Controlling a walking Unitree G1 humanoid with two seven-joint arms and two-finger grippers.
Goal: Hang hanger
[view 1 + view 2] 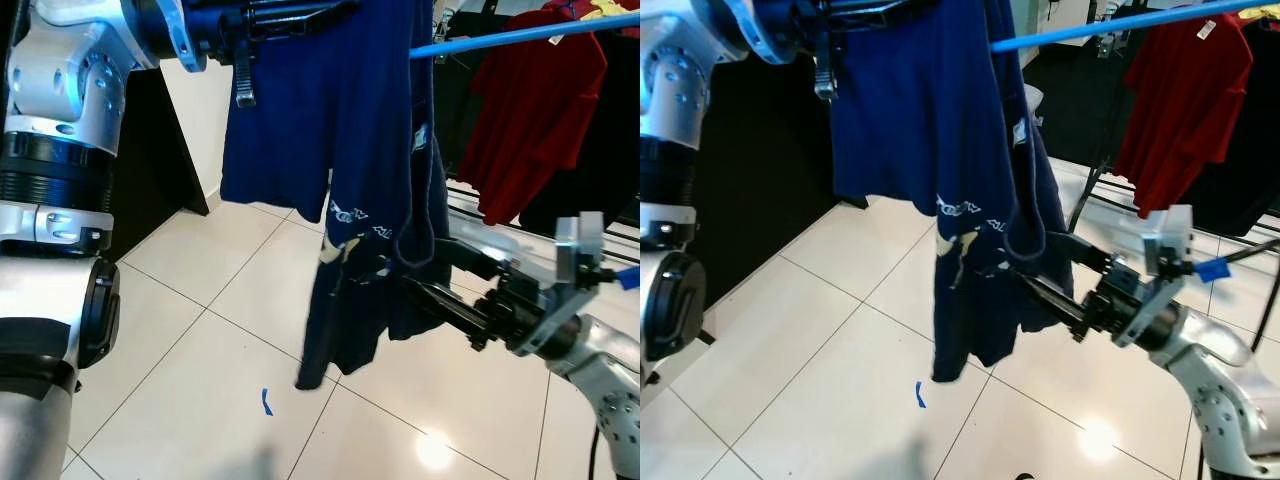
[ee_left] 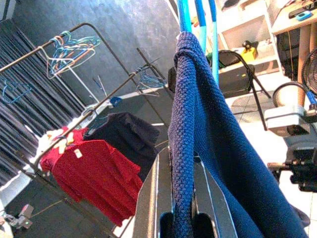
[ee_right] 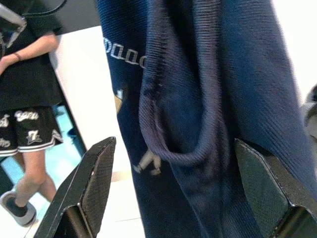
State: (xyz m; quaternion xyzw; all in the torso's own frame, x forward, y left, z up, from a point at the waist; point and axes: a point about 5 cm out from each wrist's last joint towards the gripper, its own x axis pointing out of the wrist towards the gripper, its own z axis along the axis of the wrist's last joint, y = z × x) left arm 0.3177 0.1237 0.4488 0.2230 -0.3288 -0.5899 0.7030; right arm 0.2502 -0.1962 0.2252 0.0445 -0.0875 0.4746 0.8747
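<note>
A navy blue shirt [image 1: 340, 150] with white print hangs from a blue hanger [image 1: 520, 32] held high in front of me. My left gripper [image 1: 320, 12] is raised at the top and shut on the shirt's thick fabric where it drapes over the hanger [image 2: 198, 20]; the left wrist view shows the cloth pinched between its fingers [image 2: 153, 198]. My right gripper [image 1: 420, 268] reaches in low from the right. It is open, with the shirt's lower folds [image 3: 198, 99] lying between its two fingers.
A dark metal clothes rack [image 2: 99, 106] stands beyond, carrying a red shirt [image 1: 535, 110] and a black garment [image 2: 124, 134], with spare hangers on top. A person [image 3: 25, 74] stands nearby. A dark panel [image 1: 150, 170] is at my left. Blue tape [image 1: 266, 402] marks the tiled floor.
</note>
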